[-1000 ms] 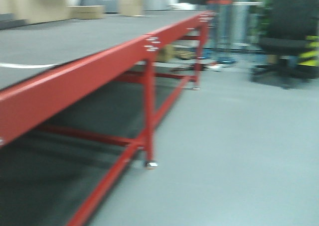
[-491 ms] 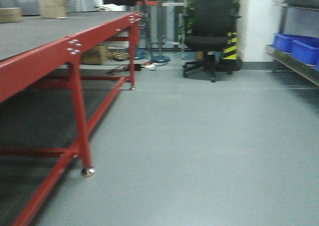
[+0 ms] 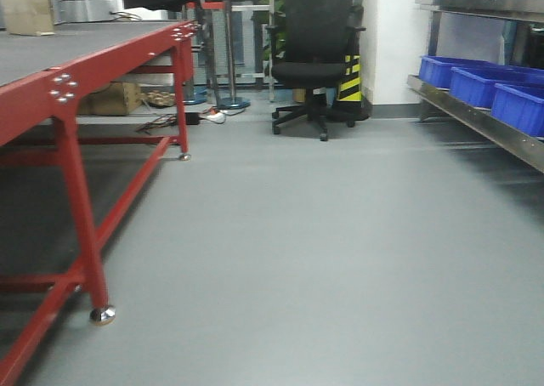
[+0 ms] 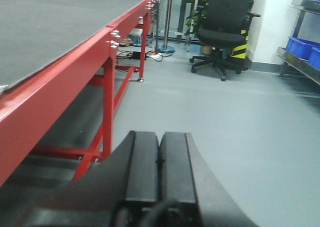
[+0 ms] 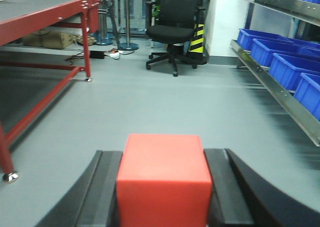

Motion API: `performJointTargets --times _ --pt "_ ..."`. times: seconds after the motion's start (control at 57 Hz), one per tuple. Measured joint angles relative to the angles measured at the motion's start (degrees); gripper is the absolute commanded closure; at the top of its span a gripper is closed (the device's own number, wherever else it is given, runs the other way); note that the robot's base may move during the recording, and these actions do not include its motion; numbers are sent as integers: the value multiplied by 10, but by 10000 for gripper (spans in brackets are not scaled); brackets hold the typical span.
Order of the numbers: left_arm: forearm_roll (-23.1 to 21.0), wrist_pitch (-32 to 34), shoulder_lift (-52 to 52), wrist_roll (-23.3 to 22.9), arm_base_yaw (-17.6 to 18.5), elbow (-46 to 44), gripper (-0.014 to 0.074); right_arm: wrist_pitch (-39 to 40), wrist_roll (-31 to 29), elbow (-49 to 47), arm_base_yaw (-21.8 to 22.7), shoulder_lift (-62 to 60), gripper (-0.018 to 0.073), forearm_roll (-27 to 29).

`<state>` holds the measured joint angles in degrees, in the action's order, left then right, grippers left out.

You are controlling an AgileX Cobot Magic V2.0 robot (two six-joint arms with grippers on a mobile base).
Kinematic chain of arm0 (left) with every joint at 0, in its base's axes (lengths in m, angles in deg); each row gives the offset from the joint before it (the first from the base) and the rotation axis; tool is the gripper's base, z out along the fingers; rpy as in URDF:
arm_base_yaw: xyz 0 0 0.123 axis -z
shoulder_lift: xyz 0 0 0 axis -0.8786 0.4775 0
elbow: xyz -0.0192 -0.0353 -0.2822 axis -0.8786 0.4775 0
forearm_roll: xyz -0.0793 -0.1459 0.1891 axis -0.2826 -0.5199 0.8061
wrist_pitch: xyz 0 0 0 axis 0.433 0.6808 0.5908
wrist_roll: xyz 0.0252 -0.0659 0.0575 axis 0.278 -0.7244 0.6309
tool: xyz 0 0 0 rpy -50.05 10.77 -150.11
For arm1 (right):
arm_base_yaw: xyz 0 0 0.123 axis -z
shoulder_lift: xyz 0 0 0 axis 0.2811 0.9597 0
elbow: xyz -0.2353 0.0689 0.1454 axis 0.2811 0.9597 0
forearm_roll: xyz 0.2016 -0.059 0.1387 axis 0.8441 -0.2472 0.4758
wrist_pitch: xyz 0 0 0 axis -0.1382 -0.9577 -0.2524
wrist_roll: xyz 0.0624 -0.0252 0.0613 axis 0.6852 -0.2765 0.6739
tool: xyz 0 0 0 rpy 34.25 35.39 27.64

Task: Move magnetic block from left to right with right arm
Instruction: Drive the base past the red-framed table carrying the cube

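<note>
Right gripper [image 5: 163, 157] clamped the block [image 5: 164, 182] between both fingers, lower centre | block: bright-red plain cube | left gripper [image 4: 160, 136] pressed closed

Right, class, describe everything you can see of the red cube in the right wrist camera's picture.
The magnetic block is a plain bright-red cube, matte, smooth, unmarked. It sits square to the camera, two faces showing, clamped in the right claw, whose black fingers press its opposite sides. Grey floor lies beyond it.
</note>
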<state>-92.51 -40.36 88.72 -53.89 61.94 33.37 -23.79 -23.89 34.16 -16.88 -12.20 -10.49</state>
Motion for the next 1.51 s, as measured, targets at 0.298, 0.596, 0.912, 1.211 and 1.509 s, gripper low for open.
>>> performJointTargets --times 0.298,0.596,0.912,1.211,1.509 --pt "0 0 0 0 0 0 722 0 0 0 0 0 221 0" --pt "0 0 0 0 0 0 722 0 0 0 0 0 221 0" --pt "0 0 0 0 0 0 722 0 0 0 0 0 221 0" --pt "0 0 0 0 0 0 722 0 0 0 0 0 221 0" --pt "0 0 0 0 0 0 722 0 0 0 0 0 221 0"
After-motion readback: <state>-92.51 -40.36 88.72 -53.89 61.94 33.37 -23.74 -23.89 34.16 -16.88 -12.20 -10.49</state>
